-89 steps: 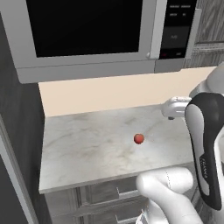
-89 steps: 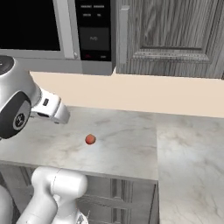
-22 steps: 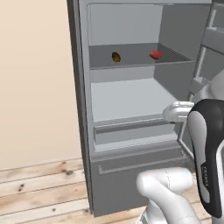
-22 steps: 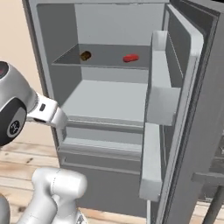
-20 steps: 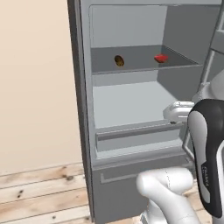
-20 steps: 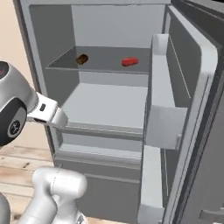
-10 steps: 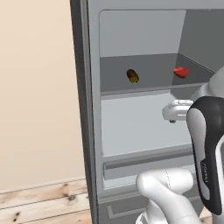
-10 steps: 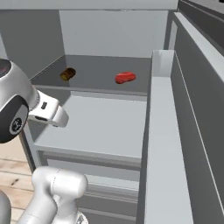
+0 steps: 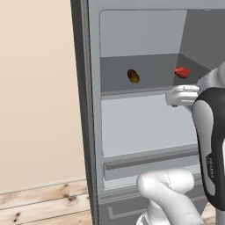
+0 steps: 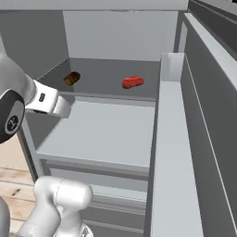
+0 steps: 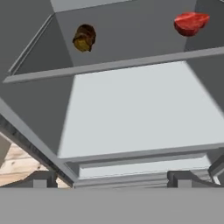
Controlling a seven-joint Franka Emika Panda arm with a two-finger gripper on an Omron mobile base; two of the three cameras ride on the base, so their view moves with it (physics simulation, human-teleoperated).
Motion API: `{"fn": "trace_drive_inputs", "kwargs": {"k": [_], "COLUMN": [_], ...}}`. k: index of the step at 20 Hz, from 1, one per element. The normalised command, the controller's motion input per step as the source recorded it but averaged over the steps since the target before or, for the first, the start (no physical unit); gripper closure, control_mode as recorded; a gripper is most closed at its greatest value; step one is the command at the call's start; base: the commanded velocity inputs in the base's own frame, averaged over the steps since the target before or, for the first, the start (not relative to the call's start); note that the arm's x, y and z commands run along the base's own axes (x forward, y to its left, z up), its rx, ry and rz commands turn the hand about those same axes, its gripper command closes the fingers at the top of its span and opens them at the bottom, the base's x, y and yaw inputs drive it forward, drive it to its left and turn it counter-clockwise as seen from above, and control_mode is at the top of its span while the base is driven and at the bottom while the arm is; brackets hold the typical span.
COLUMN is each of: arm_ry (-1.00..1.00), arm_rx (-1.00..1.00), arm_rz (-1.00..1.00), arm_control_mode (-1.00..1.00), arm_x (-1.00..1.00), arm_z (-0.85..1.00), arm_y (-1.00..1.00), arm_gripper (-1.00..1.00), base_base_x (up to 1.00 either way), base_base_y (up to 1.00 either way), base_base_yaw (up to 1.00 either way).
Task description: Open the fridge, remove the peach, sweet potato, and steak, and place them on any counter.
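The fridge [image 9: 83, 110] stands open, its door [image 10: 203, 139] swung out to the right. On its upper shelf [image 11: 131, 63] lie the dark brown sweet potato [image 9: 133, 76] [image 10: 71, 77] [image 11: 84, 37] at the left and the bright red steak [image 9: 182, 72] [image 10: 133, 82] [image 11: 190, 22] at the right. My gripper [image 11: 112, 178] is open and holds nothing. It hangs in front of the fridge well above the level of the lower shelf, well short of both items. The peach and the counter are out of view.
A wide bare lower shelf [image 10: 102, 134] lies under the upper one, with a drawer front [image 9: 149, 162] below it. The door's bins [image 10: 169, 152] jut in at the right. A beige wall [image 9: 35, 88] and wooden floor [image 9: 39, 202] lie left of the fridge.
The base left the counter, where the peach lay, and now faces the open fridge. Over the last second it stood still while the arm raised the gripper slightly. The gripper stayed open.
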Motion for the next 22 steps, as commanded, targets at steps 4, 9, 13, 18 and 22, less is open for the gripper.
{"fn": "trace_drive_inputs", "kwargs": {"k": [4,9,13,18,22], "arm_ry": [-0.04,-0.03,-0.01,0.01,0.0], "arm_rx": [0.0,0.0,0.0,0.0,0.01], "arm_rz": [0.0,0.0,0.0,0.0,0.0], "arm_control_mode": [-1.0,-1.0,-1.0,-1.0,-1.0], "arm_x": [0.5,0.77,0.72,0.72,0.84], "arm_z": [0.64,0.16,-0.08,-0.34,-0.08], "arm_y": [0.18,0.23,0.31,0.31,0.11], "arm_gripper": [-1.0,-1.0,-1.0,-1.0,-1.0], "base_base_x": [0.0,0.0,0.0,0.0,0.0], "base_base_y": [0.0,0.0,0.0,0.0,0.0], "base_base_yaw": [0.0,0.0,0.0,0.0,0.0]}}
